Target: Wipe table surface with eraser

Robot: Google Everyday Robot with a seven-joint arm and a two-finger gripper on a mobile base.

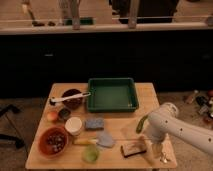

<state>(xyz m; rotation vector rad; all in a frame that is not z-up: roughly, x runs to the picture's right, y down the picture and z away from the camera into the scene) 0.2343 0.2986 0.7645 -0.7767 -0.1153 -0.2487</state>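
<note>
The eraser (133, 149), a small block with a dark face on a tan body, lies on the pale wooden table surface (122, 119) near the front right edge. My white arm (167, 125) reaches in from the right. The gripper (154, 149) points down just to the right of the eraser, close to it and low over the table. I cannot tell whether it touches the eraser.
A green tray (112, 94) stands at the back middle. A dark bowl with a white-handled utensil (72, 97) is at the back left. A blue sponge (94, 123), a blue-grey spatula (106, 140), a white cup (74, 125), a red bowl (53, 141) and a green vegetable (141, 123) also lie on the table.
</note>
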